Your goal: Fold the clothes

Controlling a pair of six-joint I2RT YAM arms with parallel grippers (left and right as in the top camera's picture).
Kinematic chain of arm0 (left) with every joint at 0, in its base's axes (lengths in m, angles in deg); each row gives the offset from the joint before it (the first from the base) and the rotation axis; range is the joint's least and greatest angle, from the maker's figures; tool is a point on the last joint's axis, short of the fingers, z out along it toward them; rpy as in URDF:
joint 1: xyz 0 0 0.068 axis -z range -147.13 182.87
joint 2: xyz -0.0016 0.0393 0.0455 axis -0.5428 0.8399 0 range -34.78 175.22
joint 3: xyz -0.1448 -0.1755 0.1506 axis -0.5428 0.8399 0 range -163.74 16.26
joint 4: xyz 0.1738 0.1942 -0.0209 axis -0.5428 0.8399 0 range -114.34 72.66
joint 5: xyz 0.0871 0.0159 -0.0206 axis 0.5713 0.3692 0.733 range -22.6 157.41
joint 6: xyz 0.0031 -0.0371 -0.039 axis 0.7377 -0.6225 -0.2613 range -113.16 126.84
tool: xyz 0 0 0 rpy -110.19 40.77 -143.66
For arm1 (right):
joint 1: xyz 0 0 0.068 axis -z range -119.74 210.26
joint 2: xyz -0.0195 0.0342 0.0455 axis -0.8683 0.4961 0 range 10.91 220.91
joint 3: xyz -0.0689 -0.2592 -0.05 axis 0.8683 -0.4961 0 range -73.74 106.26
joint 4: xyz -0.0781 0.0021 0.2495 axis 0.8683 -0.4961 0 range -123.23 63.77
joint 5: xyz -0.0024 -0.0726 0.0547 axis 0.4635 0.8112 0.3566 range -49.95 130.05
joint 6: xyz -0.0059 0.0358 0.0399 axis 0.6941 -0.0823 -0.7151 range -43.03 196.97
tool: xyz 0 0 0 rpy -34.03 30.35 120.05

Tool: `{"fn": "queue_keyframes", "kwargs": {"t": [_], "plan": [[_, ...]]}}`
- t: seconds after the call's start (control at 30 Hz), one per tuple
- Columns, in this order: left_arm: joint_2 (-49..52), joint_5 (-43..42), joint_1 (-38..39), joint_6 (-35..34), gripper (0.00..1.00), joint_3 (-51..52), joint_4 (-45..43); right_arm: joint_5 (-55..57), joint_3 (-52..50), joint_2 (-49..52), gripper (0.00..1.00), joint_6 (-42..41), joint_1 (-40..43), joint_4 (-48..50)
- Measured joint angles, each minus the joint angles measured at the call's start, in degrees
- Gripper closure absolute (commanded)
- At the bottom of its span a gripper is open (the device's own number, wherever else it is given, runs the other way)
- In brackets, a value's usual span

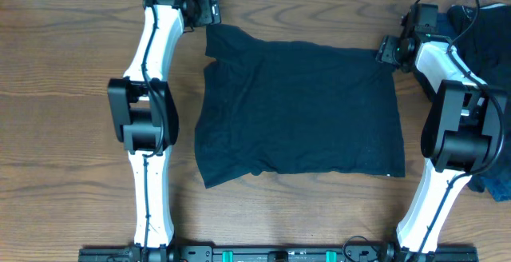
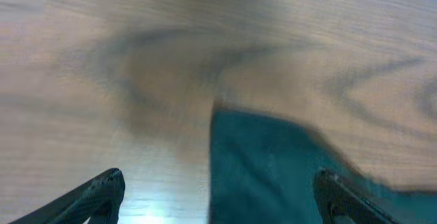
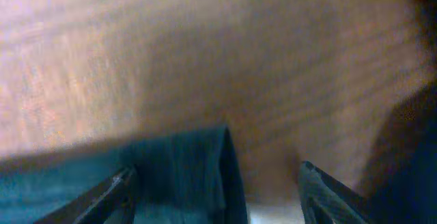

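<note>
Navy shirt (image 1: 299, 110) lay spread flat at the frame's centre on the table (image 1: 64, 94), its upper corners beside the left gripper (image 1: 210, 10) and right gripper (image 1: 389, 52), both with jaws spread and empty, likely laid square so folding could begin.

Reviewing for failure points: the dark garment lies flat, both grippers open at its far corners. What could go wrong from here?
1. The left gripper and right gripper stand open at the far corners of the dark garment; pulling away could snag and drag the cloth.
2. The garment's left edge is skewed, so the next fold may come out crooked.
3. The right arm overhangs the clothes pile and might disturb it.
</note>
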Motion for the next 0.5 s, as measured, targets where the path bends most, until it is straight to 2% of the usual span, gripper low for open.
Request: {"fn": "queue_keyframes", "kwargs": {"t": [0.07, 0.3, 0.43, 0.47, 0.5], "plan": [[-3.7, 0.0, -0.7, 0.0, 0.21, 0.1, 5.7, -0.1, 0.0, -1.8, 0.27, 0.0, 0.0, -4.4], [-22.1, 0.0, -1.7, -0.3, 0.28, -0.3, 24.5, -0.1, 0.2, -20.2, 0.27, -1.7, -2.8, -28.1], [-28.9, 0.1, -0.5, -0.7, 0.28, -0.6, 32.0, -0.3, 1.0, -28.3, 0.26, -2.8, -6.4, -37.2], [-29.4, 0.1, -0.3, -0.8, 0.31, -0.7, 33.1, -0.4, 1.1, -29.0, 0.27, -3.0, -7.3, -38.3], [-29.7, 0.3, -0.1, -1.1, 0.49, -0.7, 34.2, -0.6, 1.1, -29.2, 0.26, -3.1, -8.0, -38.9]]}}
